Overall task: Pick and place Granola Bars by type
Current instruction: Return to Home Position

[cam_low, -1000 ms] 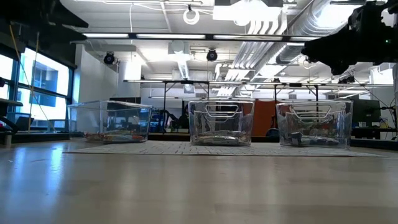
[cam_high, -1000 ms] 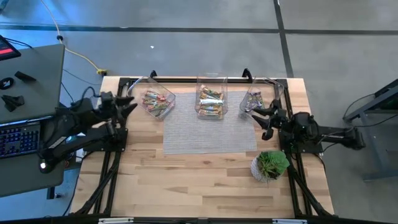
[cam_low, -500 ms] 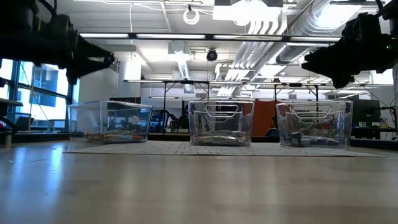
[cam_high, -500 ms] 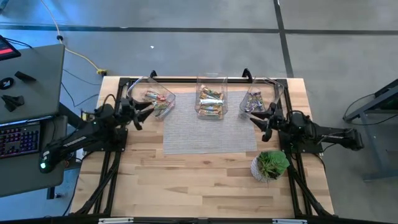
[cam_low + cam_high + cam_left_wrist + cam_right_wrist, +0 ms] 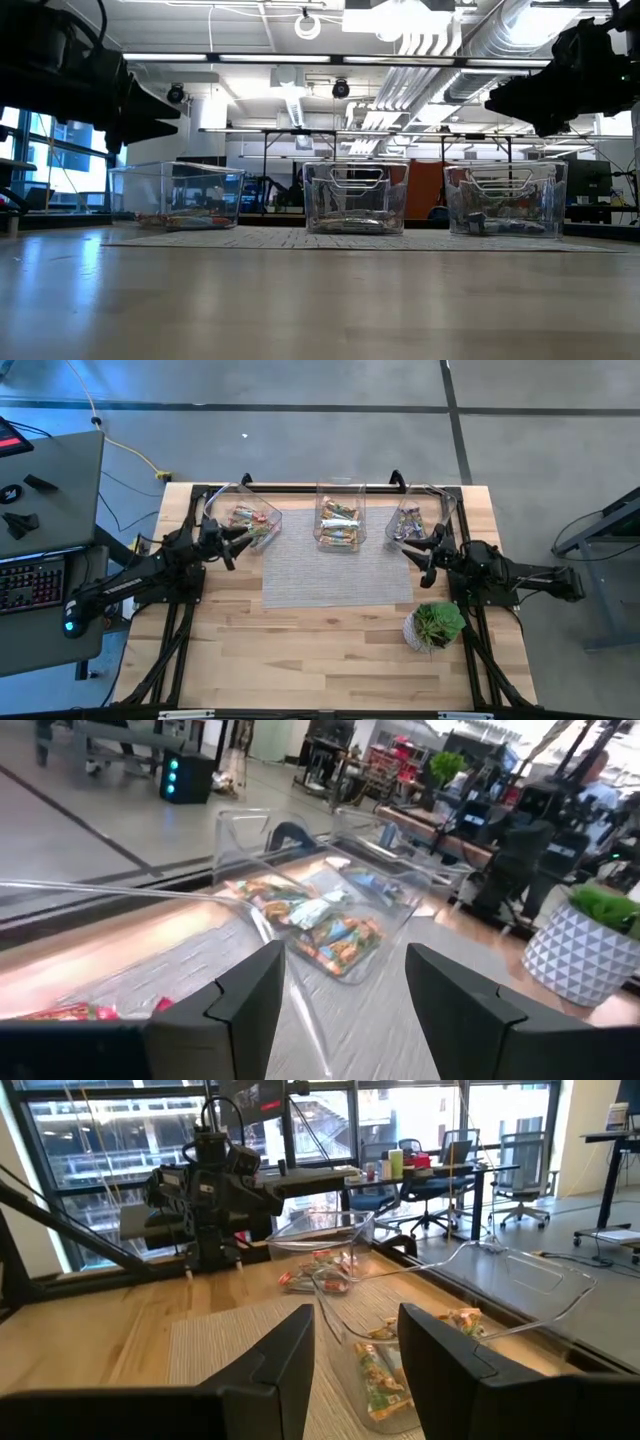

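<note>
High view: the left claw (image 5: 243, 538) hovers at the near side of the left clear bin (image 5: 214, 506), fingers set wide with nothing between them. Three clear bins stand in a row on the table's (image 5: 330, 660) far side, each holding a heap of granola bars (image 5: 338, 525): orange-red in the left, white and orange-green in the middle bin (image 5: 338, 487), purple-silver in the right bin (image 5: 444, 500). Wrapper print is too small to read, and the heaps cannot be counted. The right claw (image 5: 413, 552), partly shut and empty, hangs just beside the right bin's near side. One potted plant (image 5: 436, 625) stands near right.
</note>
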Tool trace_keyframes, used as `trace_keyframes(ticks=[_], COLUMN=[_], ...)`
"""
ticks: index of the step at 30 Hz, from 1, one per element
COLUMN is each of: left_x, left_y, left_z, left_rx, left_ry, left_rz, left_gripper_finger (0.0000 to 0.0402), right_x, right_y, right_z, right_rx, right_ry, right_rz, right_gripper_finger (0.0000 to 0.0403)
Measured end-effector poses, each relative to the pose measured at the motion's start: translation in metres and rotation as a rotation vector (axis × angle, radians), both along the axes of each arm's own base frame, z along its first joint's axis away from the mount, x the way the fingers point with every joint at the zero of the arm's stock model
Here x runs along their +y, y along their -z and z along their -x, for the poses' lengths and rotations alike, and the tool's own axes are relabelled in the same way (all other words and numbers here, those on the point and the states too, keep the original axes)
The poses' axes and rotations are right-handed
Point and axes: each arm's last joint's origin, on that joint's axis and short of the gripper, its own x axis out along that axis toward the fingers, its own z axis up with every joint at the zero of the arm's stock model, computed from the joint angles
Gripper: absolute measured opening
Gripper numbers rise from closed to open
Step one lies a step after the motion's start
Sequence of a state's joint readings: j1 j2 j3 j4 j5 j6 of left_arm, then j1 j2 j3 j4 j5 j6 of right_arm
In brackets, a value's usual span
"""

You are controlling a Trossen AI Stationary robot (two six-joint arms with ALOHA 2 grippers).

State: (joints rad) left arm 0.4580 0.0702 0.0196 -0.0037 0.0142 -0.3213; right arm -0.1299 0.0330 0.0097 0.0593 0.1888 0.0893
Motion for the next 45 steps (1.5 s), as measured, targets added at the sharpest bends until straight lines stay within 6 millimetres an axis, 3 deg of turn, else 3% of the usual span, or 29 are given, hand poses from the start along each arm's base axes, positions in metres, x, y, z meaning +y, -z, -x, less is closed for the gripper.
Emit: trace_keyframes(ticks=[45], left_x=[0.001], left_y=[0.0014], left_z=[-0.0005], left_rx=[0.028], left_ry=[-0.023], left_rz=[-0.028], left_gripper_finger=[0.0205], right_x=[0.0], right_y=[-0.0003], right_z=[0.0], right_rx=[-0.003], right_ry=[-0.001], right_rz=[0.001], right_gripper_finger=[0.0129])
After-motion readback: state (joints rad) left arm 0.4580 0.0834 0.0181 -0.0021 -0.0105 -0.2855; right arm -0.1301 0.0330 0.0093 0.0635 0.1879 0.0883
